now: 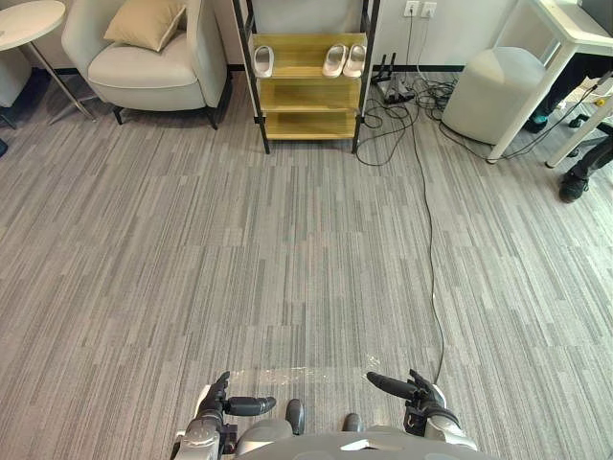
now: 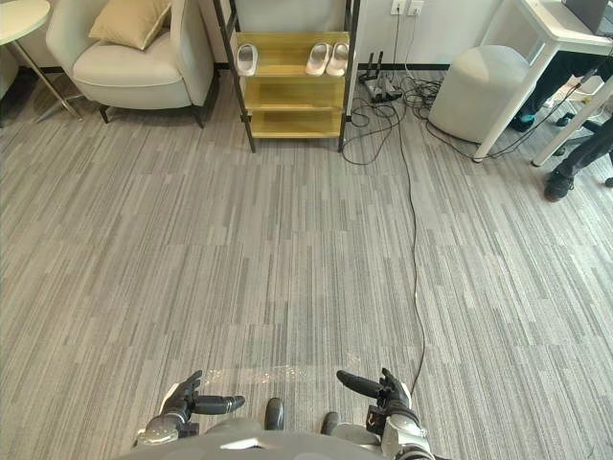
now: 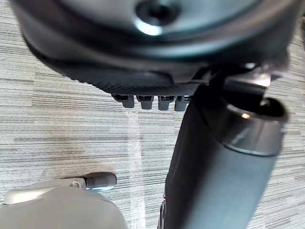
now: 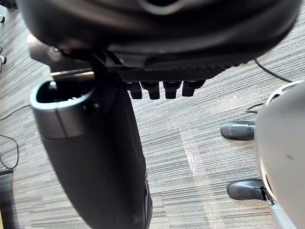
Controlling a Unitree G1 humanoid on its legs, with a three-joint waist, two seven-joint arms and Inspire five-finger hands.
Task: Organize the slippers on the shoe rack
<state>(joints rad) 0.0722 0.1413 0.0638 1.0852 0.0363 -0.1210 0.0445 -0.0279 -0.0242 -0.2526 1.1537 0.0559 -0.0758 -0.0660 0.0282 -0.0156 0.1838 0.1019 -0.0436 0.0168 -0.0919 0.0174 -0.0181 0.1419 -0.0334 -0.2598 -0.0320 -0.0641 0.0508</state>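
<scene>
Both hands are hanging low over the carpet and holding nothing: the left hand [image 1: 225, 407] and the right hand [image 1: 412, 391] are showing their fingers [image 3: 143, 101] straight and relaxed, thumbs standing apart. Far ahead of the fingertips, well apart from either hand, the shoe rack [image 1: 306, 93] is carrying three pale slippers, all on its top shelf. A lone slipper [image 1: 263, 61] is lying toward the left end, and a pair of slippers [image 1: 344, 59] is lying side by side toward the right end. Each is lying with its long axis running front to back across the shelf; which end is the toe I cannot tell. An armchair [image 1: 153, 67] is standing left of the rack, a pouf [image 1: 493, 91] to its right.
</scene>
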